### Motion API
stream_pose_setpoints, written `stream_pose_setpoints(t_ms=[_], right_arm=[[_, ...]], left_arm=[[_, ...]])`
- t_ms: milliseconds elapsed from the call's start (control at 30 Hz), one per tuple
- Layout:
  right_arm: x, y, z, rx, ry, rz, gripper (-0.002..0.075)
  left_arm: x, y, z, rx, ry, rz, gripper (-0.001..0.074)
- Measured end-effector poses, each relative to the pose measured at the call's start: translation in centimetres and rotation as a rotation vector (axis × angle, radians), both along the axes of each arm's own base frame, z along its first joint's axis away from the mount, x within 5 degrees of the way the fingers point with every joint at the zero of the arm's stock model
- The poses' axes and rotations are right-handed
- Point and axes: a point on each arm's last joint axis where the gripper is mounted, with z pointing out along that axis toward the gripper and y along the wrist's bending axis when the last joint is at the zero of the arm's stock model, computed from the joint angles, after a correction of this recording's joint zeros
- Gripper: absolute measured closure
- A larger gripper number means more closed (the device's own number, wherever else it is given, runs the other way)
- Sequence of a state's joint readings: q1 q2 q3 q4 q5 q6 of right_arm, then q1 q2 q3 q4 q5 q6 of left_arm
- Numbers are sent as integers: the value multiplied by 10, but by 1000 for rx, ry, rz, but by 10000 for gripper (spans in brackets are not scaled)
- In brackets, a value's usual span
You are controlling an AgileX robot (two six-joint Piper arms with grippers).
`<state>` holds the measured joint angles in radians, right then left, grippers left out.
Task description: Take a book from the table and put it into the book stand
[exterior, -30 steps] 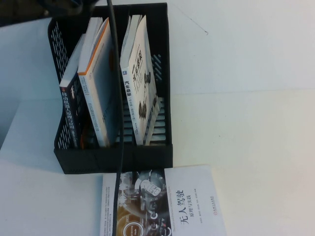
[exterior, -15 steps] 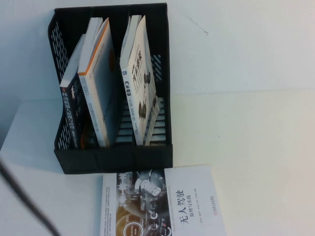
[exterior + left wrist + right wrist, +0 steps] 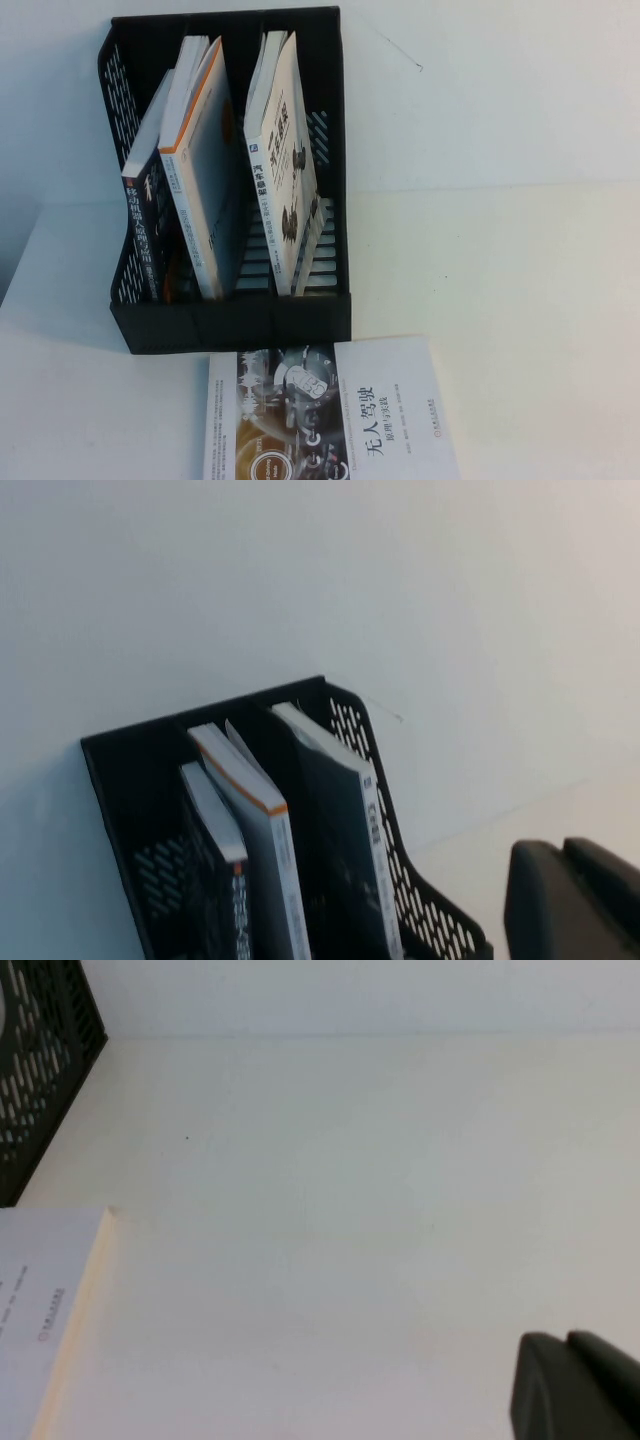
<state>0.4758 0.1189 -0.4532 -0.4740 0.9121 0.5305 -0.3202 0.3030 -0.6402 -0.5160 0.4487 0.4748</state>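
The book (image 3: 285, 160), pale with a black Chinese title and grey part pictures, stands leaning in the right compartment of the black book stand (image 3: 240, 318). It also shows in the left wrist view (image 3: 372, 825), inside the stand (image 3: 430, 910). My left gripper (image 3: 562, 858) hangs off to the side of the stand, above the white table (image 3: 500, 260), with its fingers together and empty. My right gripper (image 3: 567, 1342) is over bare table (image 3: 330, 1210), fingers together and empty. Neither gripper shows in the high view.
An orange-edged white book (image 3: 200, 170) stands in the middle compartment and a dark book (image 3: 143, 215) in the left one. A half dark, half white book (image 3: 330, 415) lies flat in front of the stand; its white corner shows in the right wrist view (image 3: 45, 1310).
The left arm and its black cable, which crossed the stand one second ago and the lower left half a second ago, have left the high view. The books have not moved.
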Motion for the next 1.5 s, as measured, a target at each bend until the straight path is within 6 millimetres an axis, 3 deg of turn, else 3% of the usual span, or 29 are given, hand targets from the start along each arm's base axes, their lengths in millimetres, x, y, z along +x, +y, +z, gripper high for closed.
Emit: stream_pose_setpoints(t_ms=[167, 867, 1167, 1500], right_arm=[[3, 2, -4, -1, -12, 14, 718], [3, 3, -3, 2, -21, 19, 718], [3, 3, -3, 2, -23, 19, 718], [3, 3, -3, 3, -26, 19, 718]], left_arm=[[0, 0, -22, 21, 32, 3, 736], [-3, 2, -24, 17, 21, 9, 736], [-25, 19, -62, 129, -115, 286, 736], [-4, 19, -125, 179, 71, 321, 736]])
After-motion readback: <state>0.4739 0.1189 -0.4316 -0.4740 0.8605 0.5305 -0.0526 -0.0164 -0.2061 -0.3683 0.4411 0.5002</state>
